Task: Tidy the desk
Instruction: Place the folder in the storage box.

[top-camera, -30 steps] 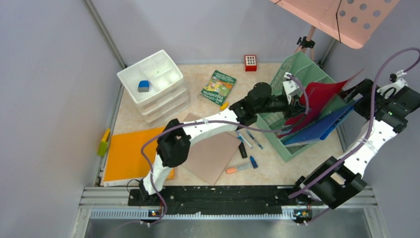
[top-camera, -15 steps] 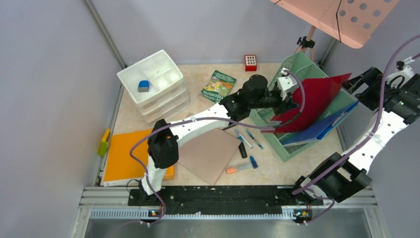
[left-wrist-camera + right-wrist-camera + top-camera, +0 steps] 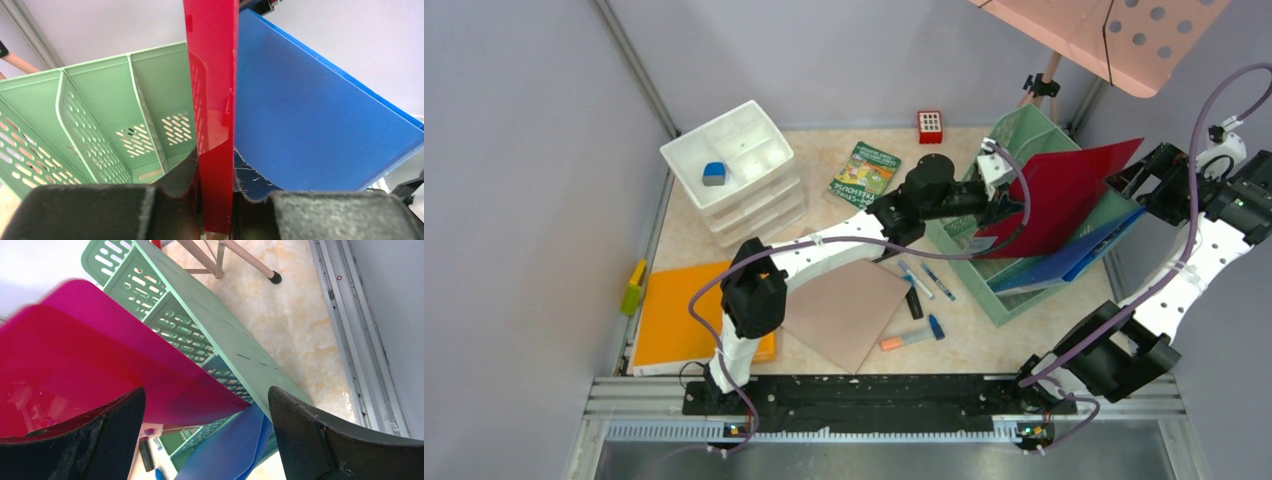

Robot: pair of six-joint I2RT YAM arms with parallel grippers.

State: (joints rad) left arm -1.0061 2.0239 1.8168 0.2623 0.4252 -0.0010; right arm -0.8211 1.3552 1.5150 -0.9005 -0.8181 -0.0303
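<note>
No legible lettering, green book included

One green file rack, one white drawer unit, one book, one red folder, one blue folder, one red block, roughly five pens.

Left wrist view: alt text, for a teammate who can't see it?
The left gripper is shut on the near edge of a red folder, seen edge-on up the middle. A blue folder stands right of it; a green slotted file rack fills the left.

red folder edge hidden between left tool pads, book title illegible
</note>
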